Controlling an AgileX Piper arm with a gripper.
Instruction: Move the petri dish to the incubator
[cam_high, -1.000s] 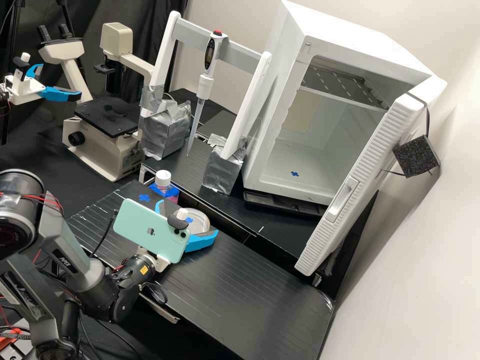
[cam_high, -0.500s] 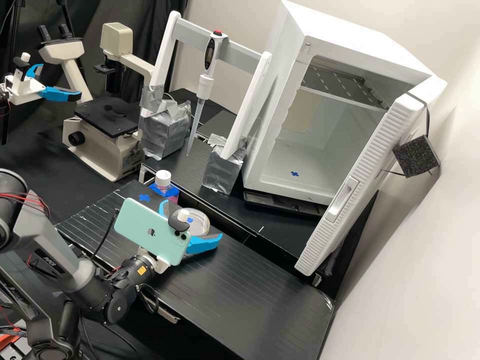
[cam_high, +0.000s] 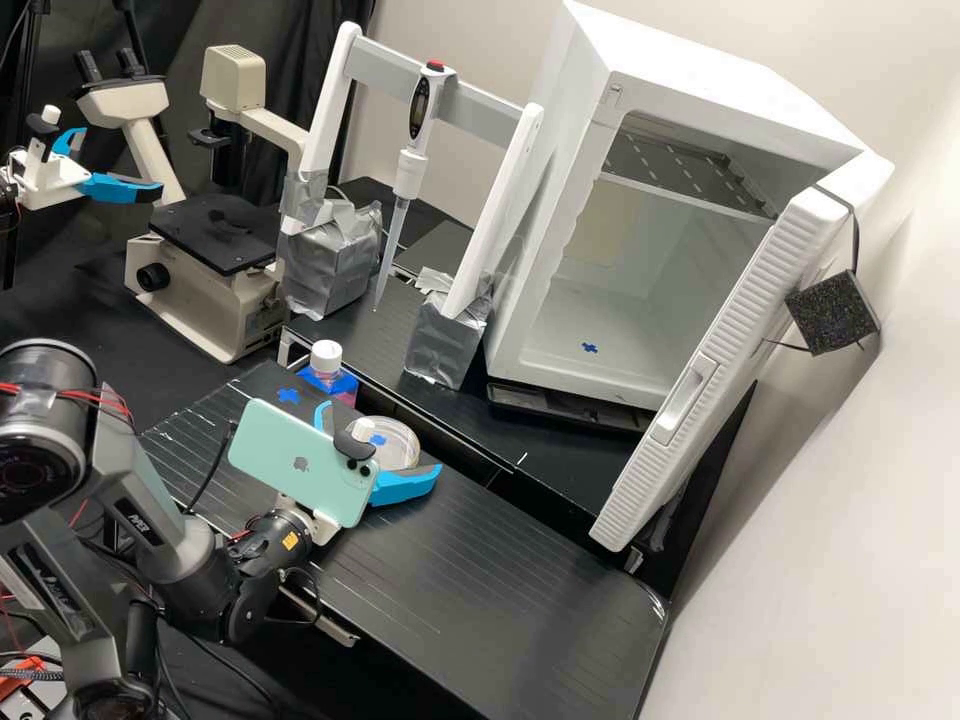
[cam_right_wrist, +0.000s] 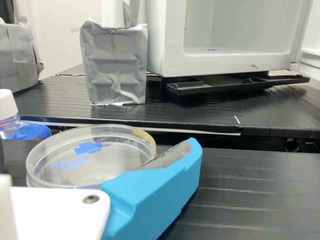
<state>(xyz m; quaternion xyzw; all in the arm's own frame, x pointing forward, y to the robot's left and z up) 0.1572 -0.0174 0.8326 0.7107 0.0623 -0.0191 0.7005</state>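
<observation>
High view, with the clock face centred on the petri dish (cam_high: 396, 443): the clear round dish lies flat on the lower bench (cam_high: 470, 580). The arm (cam_high: 190, 570) comes in from between seven and eight o'clock. Its white gripper (cam_high: 381, 438) is released, two bright blue fingers (cam_high: 405, 486) spread wide with the dish between them. A white-capped bottle (cam_high: 326, 360) stands near the dish at eleven o'clock. At two o'clock, across a gap and on a raised bench (cam_high: 535, 435), the incubator (cam_high: 555, 270) stands open, a blue cross (cam_high: 590, 348) on its floor; its door (cam_high: 720, 370) hangs wide at about three o'clock.

Wrist view: one blue finger lies beside the dish's rim, its grey pad facing inward; whether it touches, I cannot tell. A blue mark (cam_right_wrist: 88, 147) shows through the clear plastic.

The step in hand looks like taking hold of the dish. It calls for centring the fingers on the rim, both pads level and low on the wall, then closing slowly so that the dish neither skids nor tips. Light, even pressure should suit thin plastic. The lift is best made straight up, kept flat, and high enough to clear the raised bench before turning towards two o'clock, wide of the door.
</observation>
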